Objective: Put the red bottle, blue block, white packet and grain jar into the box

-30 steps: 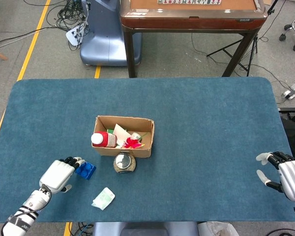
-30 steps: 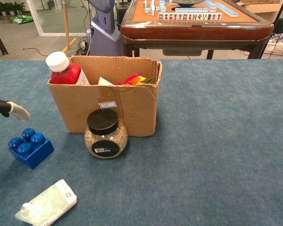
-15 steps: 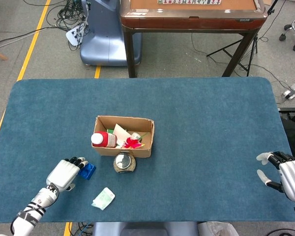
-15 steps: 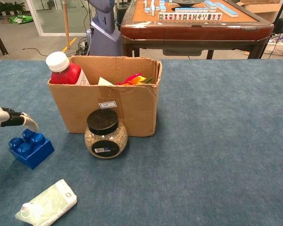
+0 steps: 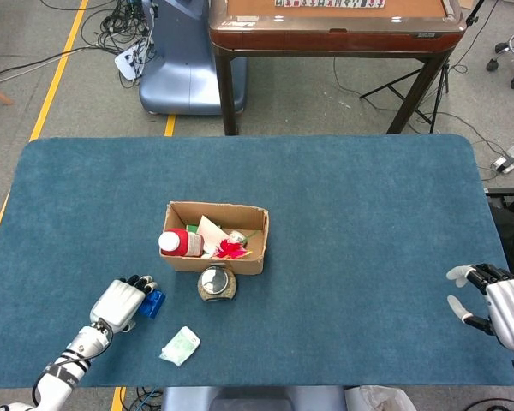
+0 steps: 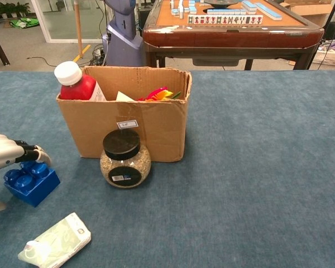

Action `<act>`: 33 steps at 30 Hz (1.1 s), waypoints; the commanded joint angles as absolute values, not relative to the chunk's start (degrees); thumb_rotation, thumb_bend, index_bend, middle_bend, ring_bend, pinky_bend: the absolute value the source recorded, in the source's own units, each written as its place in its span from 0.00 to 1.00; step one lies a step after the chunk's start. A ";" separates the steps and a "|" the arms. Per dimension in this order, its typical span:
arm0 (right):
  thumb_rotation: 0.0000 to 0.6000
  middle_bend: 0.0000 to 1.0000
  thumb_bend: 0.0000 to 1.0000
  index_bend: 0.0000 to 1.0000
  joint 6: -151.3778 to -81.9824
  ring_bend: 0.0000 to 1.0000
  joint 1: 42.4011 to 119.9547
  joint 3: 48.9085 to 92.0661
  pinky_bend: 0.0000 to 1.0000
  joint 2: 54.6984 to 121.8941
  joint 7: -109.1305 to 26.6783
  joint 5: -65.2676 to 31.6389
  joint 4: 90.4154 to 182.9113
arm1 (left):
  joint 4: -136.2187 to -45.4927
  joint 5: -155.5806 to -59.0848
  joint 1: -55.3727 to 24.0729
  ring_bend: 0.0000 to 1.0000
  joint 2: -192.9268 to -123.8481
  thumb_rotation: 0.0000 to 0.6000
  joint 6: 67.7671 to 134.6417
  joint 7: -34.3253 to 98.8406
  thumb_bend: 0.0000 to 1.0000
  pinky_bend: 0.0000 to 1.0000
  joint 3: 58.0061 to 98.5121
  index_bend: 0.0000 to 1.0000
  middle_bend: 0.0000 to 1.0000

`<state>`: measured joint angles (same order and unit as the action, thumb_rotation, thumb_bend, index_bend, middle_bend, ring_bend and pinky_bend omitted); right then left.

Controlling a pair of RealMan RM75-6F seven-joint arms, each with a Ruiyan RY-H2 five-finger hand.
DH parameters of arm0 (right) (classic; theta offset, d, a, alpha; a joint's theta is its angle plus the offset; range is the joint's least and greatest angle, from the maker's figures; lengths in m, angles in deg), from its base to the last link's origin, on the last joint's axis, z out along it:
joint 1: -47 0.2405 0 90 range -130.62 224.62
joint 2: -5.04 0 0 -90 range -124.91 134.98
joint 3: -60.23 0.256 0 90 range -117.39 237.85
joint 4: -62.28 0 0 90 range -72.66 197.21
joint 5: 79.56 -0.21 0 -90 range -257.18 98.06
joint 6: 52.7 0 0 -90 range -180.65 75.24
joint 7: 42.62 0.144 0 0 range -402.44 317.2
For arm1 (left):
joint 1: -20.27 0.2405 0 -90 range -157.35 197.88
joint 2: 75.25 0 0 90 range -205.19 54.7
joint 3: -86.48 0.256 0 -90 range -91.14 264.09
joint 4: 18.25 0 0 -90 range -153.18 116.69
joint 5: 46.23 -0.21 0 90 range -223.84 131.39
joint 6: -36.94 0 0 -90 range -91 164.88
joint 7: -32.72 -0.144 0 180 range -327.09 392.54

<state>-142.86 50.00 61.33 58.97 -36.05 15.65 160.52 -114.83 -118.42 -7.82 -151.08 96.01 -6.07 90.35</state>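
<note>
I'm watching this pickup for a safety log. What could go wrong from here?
The left hand sits beside the blue block with fingers over its top and the thumb low at its side; a shallow grasp might let it slip. Lifting it toward the box, the arm could clip the grain jar standing against the box front.
</note>
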 commanded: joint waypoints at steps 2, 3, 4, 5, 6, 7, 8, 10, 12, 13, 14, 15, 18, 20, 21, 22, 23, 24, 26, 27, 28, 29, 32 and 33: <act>1.00 0.53 0.29 0.45 -142.91 0.43 49.97 61.37 0.58 58.90 -35.91 15.57 160.48 | -113.24 -120.15 -7.52 0.29 -152.22 1.00 96.69 -3.36 0.13 0.51 90.31 0.34 0.23; 1.00 0.53 0.29 0.45 -142.92 0.43 49.97 61.38 0.58 58.88 -35.86 15.58 160.50 | -112.75 -120.81 -7.40 0.32 -152.51 1.00 96.97 -2.44 0.13 0.53 90.32 0.38 0.27; 1.00 0.53 0.29 0.45 -142.93 0.43 49.97 61.38 0.58 58.87 -35.86 15.60 160.50 | -112.44 -121.20 -7.33 0.34 -152.67 1.00 97.09 -1.83 0.13 0.53 90.33 0.40 0.30; 1.00 0.53 0.29 0.45 -142.93 0.43 49.97 61.37 0.58 58.87 -35.88 15.63 160.50 | -112.24 -121.53 -7.28 0.36 -152.80 1.00 97.21 -1.24 0.13 0.54 90.31 0.42 0.35; 1.00 0.53 0.29 0.45 -142.92 0.43 49.97 61.37 0.58 58.87 -35.90 15.64 160.52 | -112.07 -121.82 -7.21 0.37 -152.91 1.00 97.34 -0.59 0.13 0.54 90.25 0.44 0.38; 1.00 0.53 0.29 0.45 -142.90 0.43 49.96 61.35 0.58 58.88 -35.92 15.66 160.52 | -111.92 -122.20 -7.12 0.40 -153.01 1.00 97.50 0.27 0.13 0.55 90.21 0.48 0.43; 1.00 0.53 0.29 0.45 -142.90 0.43 49.96 61.33 0.58 58.90 -35.96 15.69 160.51 | -111.86 -122.56 -7.03 0.41 -153.00 1.00 97.63 1.15 0.13 0.56 90.18 0.50 0.46; 1.00 0.53 0.29 0.45 -142.91 0.43 49.95 61.34 0.58 58.93 -35.98 15.71 160.52 | -112.05 -122.93 -6.86 0.45 -152.74 1.00 97.82 2.40 0.13 0.57 90.14 0.56 0.53; 1.00 0.53 0.29 0.45 -142.90 0.43 49.95 61.34 0.58 58.92 -35.96 15.70 160.53 | -112.57 -123.33 -6.66 0.46 -152.15 1.00 98.21 3.12 0.13 0.58 90.15 0.59 0.56; 1.00 0.53 0.29 0.45 -142.91 0.43 49.95 61.35 0.58 58.92 -35.95 15.70 160.53 | -113.09 -123.76 -6.46 0.46 -151.62 1.00 98.78 3.43 0.13 0.59 90.13 0.61 0.58; 1.00 0.53 0.29 0.45 -142.91 0.43 49.95 61.36 0.58 58.91 -35.93 15.69 160.54 | -113.81 -124.13 -6.21 0.47 -150.92 1.00 99.40 3.64 0.13 0.59 90.14 0.61 0.58; 1.00 0.53 0.29 0.45 -142.91 0.43 49.95 61.37 0.58 58.91 -35.93 15.68 160.56 | -114.27 -124.28 -6.08 0.47 -150.51 1.00 99.74 3.69 0.13 0.59 90.11 0.62 0.59; 1.00 0.53 0.29 0.45 -142.83 0.43 49.97 61.33 0.58 58.93 -35.90 15.74 160.57 | -117.26 -124.84 -5.45 0.47 -148.04 1.00 101.66 3.48 0.13 0.59 89.77 0.63 0.60; 1.00 0.53 0.29 0.45 -142.79 0.43 49.98 61.29 0.58 58.95 -35.97 15.82 160.57 | -120.46 -125.22 -4.96 0.47 -145.48 1.00 103.26 3.02 0.13 0.59 89.42 0.63 0.60; 1.00 0.53 0.29 0.45 -142.82 0.43 49.97 61.29 0.58 58.96 -36.01 15.84 160.58 | -121.73 -125.35 -4.76 0.47 -144.43 1.00 103.90 2.87 0.13 0.59 89.25 0.63 0.60; 1.00 0.53 0.29 0.45 -142.85 0.43 49.96 61.30 0.58 58.96 -36.03 15.85 160.58 | -122.55 -125.47 -4.65 0.47 -143.72 1.00 104.33 2.79 0.13 0.59 89.12 0.63 0.60; 1.00 0.53 0.29 0.45 -142.88 0.43 49.96 61.31 0.58 58.97 -36.05 15.88 160.60 | -123.61 -125.65 -4.55 0.47 -142.76 1.00 104.72 2.67 0.13 0.59 89.00 0.63 0.60; 1.00 0.53 0.29 0.45 -142.92 0.43 49.96 61.32 0.58 58.98 -36.04 15.90 160.59 | -124.78 -125.94 -4.39 0.47 -141.59 1.00 105.62 2.64 0.13 0.59 88.59 0.63 0.60; 1.00 0.53 0.29 0.45 -142.81 0.43 49.97 61.26 0.58 59.02 -36.05 15.93 160.52 | -127.80 -126.04 -4.06 0.48 -138.50 1.00 107.79 2.45 0.13 0.59 87.16 0.63 0.60; 1.00 0.53 0.29 0.45 -142.74 0.43 50.00 61.24 0.58 59.02 -36.08 15.95 160.53 | -128.89 -125.90 -4.01 0.48 -137.37 1.00 108.40 2.25 0.13 0.59 86.61 0.62 0.60; 1.00 0.53 0.29 0.45 -142.69 0.43 50.01 61.21 0.58 59.03 -36.09 15.98 160.54 | -129.94 -125.76 -3.99 0.48 -136.30 1.00 108.99 2.09 0.13 0.59 86.02 0.62 0.60; 1.00 0.53 0.29 0.45 -142.65 0.43 50.03 61.20 0.58 59.04 -36.10 16.01 160.56 | -130.95 -125.62 -3.96 0.48 -135.27 1.00 109.55 1.99 0.13 0.59 85.44 0.62 0.60; 1.00 0.53 0.29 0.45 -142.55 0.43 50.08 61.18 0.58 59.10 -36.17 16.02 160.55 | -134.45 -125.17 -3.92 0.47 -131.88 1.00 111.27 1.60 0.13 0.59 83.49 0.62 0.60; 1.00 0.53 0.29 0.45 -142.51 0.43 50.09 61.18 0.58 59.13 -36.21 15.99 160.54 | -135.41 -125.00 -3.97 0.47 -131.03 1.00 111.50 1.51 0.13 0.59 83.04 0.62 0.60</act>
<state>-142.52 50.08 61.18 59.12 -36.20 16.00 160.54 -133.63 -125.35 -4.07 -132.65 110.40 1.89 84.35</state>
